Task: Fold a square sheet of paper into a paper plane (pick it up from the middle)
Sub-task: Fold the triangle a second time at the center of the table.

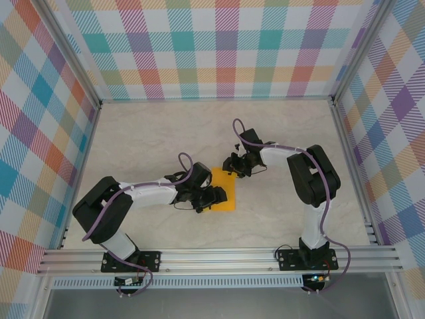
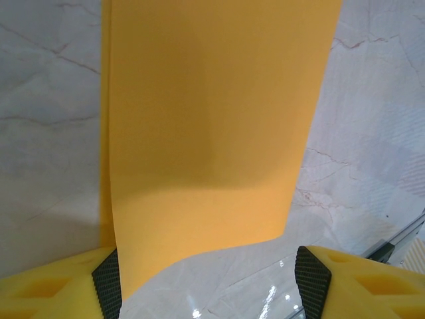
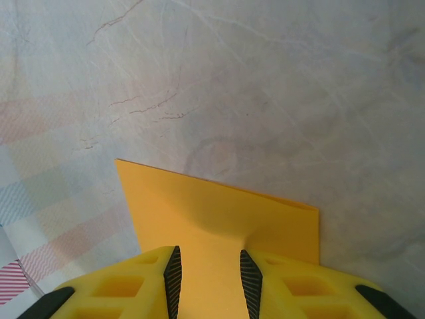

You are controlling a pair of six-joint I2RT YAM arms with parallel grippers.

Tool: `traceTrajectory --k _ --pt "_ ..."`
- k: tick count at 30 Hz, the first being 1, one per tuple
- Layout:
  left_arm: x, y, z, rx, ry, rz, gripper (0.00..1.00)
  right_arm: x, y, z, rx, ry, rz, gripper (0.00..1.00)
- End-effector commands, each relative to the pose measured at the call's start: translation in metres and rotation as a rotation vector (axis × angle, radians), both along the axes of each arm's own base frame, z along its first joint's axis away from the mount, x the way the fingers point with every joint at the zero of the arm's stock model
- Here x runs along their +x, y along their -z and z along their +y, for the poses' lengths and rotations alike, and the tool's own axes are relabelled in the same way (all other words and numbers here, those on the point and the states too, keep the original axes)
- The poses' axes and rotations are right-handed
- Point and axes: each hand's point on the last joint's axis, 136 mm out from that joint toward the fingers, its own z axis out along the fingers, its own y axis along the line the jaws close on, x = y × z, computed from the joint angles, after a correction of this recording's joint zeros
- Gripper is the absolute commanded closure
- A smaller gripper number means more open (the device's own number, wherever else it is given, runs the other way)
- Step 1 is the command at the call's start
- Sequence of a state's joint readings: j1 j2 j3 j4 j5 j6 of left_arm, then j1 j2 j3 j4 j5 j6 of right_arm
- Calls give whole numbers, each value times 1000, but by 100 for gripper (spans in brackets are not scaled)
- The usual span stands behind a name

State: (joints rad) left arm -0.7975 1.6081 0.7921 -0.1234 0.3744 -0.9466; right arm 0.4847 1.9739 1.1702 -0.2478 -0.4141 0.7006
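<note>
The square sheet of paper (image 2: pixel 212 119) runs past the left wrist view's top edge.

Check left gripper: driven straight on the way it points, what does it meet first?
The square sheet of paper, probably: its near edge lies between the open fingers of the left gripper. Depth is unclear.

Paper sheet (image 2: pixel 212 119): thin, smooth, matt orange-yellow paper; table (image 2: pixel 372 166): pale marble-look top, smooth and glossy with light glints; left gripper (image 2: pixel 210 282) and right gripper (image 3: pixel 211 282): matt moulded yellow plastic with black finely textured pads (image 2: pixel 313 279); frame rails (image 1: pixel 219 256): bare silvery metal, satin finish.
</note>
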Motion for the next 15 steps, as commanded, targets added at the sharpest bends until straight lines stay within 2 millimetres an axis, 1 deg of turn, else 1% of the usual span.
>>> traceTrajectory --k 1,5,8,11,15 --pt "4 -21 -15 -61 32 -49 32 -24 59 -30 -164 41 123 66" --pt "5 -29 -16 -79 31 -68 33 -24 58 -31 -162 45 123 66" --pt "8 -39 -22 -117 43 -101 34 -24 58 -31 -163 43 123 66" --pt "15 -51 -28 -152 55 -150 35 -24 59 -31 -164 43 125 66" --pt "23 -51 -33 -145 65 -176 34 -25 60 -31 -160 43 131 66"
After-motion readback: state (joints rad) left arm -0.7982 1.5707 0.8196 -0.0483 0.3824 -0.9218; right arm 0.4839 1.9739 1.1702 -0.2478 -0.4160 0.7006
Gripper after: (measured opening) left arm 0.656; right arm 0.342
